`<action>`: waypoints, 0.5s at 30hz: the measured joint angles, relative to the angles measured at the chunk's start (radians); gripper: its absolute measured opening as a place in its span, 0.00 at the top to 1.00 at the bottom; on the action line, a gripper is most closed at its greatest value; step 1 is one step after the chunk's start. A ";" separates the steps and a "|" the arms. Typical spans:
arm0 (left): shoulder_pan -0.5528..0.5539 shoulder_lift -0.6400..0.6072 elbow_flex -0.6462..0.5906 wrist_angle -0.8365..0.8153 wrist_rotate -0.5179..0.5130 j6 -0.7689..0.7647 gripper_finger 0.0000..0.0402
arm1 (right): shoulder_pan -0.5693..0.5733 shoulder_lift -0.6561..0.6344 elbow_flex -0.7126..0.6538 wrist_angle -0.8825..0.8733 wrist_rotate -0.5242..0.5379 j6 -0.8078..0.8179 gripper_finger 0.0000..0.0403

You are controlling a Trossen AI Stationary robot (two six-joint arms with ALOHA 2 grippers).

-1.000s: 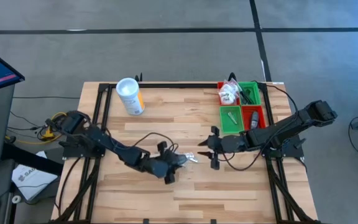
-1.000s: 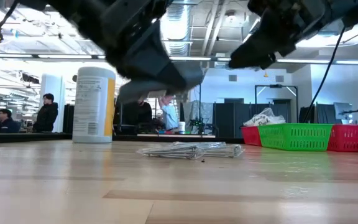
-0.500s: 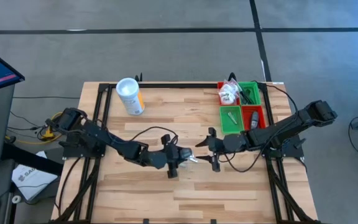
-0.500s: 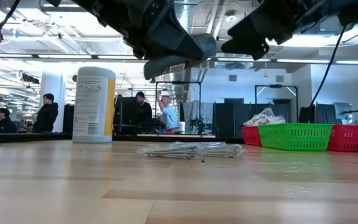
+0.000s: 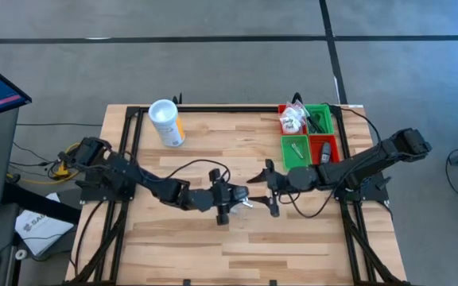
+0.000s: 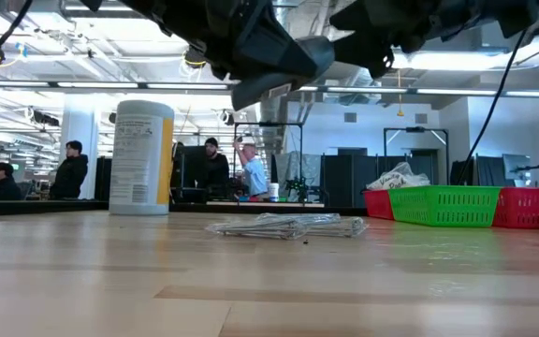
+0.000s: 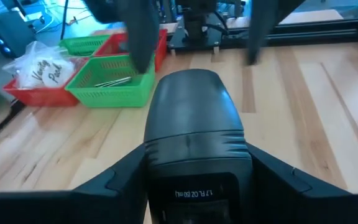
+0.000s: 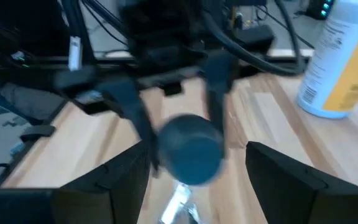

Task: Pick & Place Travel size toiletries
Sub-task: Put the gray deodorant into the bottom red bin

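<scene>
Left claw grips a dark tube hiding its fingertips; right claw gapes empty.

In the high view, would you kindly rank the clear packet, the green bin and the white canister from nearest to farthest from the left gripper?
From the left gripper:
1. Clear packet, just right of it at table centre.
2. Green bin, toward the right.
3. White canister, at the far left corner.
</scene>
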 joint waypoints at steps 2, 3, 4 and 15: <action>0.010 0.000 0.000 0.006 0.000 0.008 0.50 | 0.001 0.000 0.000 0.005 -0.002 0.000 0.38; 0.015 0.000 0.000 0.016 0.000 0.024 0.50 | 0.000 0.000 0.000 0.003 -0.002 -0.003 0.38; 0.016 0.000 0.000 0.029 0.000 0.033 0.50 | -0.002 0.000 0.000 0.003 -0.002 -0.012 0.38; 0.034 0.001 0.001 0.127 0.044 0.104 0.50 | -0.030 0.000 0.000 0.023 -0.002 -0.016 0.38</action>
